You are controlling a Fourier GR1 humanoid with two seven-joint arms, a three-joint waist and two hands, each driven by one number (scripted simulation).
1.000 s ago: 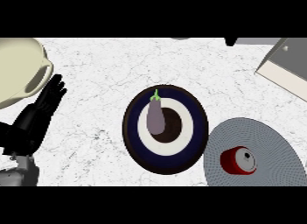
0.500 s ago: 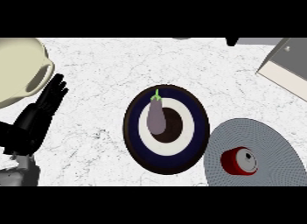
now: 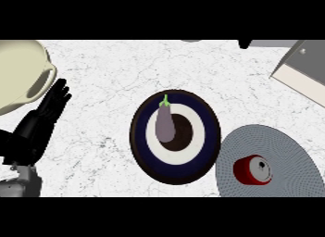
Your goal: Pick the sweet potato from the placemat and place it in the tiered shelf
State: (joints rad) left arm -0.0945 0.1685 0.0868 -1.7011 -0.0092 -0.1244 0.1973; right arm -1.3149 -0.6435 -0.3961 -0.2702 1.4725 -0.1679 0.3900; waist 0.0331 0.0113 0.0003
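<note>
Sweet potato (image 3: 252,169) is the task's name for it. What I see on the round grey placemat (image 3: 291,152) at the lower right of the frame is a red drink can with a silver top and a dark opening. I take the purple, green-stemmed vegetable to be it instead. The can sits left of the grey mat's middle, near the dark-rimmed placemat (image 3: 140,139) at the frame's centre but apart from it. That placemat carries the purple vegetable (image 3: 166,126), its green stem pointing to the top of the frame. The tiered shelf (image 3: 308,69) is, I judge, the grey and cream box cut off at the upper right. A big cream bowl (image 3: 11,76) fills the upper left.

My left hand (image 3: 35,127) rests at the frame's left edge, fingers straight and close together, holding nothing. My right hand shows nowhere.

I judge the reach is not yet begun. The mat lies on my right hand's side, so I would bring that hand in from the lower right. I would spread fingers and thumb to straddle the purple vegetable, curl round its sides, and lift straight up before heading to the upper right, without dragging the mat or clipping the can.

No brand, label or writing can be read anywhere.
</note>
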